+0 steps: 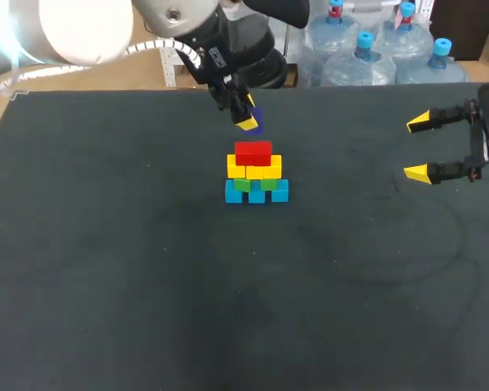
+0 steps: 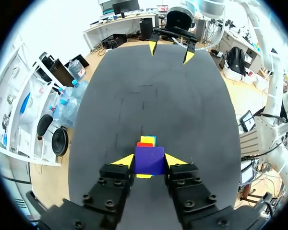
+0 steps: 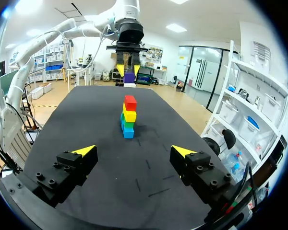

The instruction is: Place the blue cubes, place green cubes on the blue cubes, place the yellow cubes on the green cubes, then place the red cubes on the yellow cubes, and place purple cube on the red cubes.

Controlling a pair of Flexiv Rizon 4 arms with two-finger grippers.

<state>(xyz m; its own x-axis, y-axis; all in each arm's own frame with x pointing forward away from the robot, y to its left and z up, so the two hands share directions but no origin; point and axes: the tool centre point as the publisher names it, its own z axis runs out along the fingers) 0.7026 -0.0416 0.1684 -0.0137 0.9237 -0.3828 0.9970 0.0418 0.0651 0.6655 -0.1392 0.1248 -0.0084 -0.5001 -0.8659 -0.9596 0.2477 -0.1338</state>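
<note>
Purple is what sits between the yellow fingertips (image 2: 125,161) of the left gripper (image 2: 150,161): the purple cube (image 2: 150,160) is pinched from two sides, the pads pressed flat to its faces. From the head view the same cube (image 1: 257,122) is mostly hidden behind one yellow tip, with only a dark sliver showing beside the left gripper (image 1: 246,114). It is held in the air, clear of the stack, above and a little beyond the red cubes (image 1: 253,152). In the left wrist view the cube covers nearly the whole stack, so only thin edges of red, yellow and blue peek out ahead of it. The stack stands mid-table in layers: blue cubes (image 1: 257,193) at the base, green cubes (image 1: 255,185) on them, then yellow cubes (image 1: 253,169), with red on top. The seams between neighbours are hard to make out, so I would not swear to the count in each layer. The right wrist view sees it edge-on as one narrow column. Well off to the side the right gripper (image 1: 419,147) hangs over the dark table (image 1: 106,244), its fingers spread wide with nothing between them. A small white label on the left arm's wrist is too small to read.
</note>
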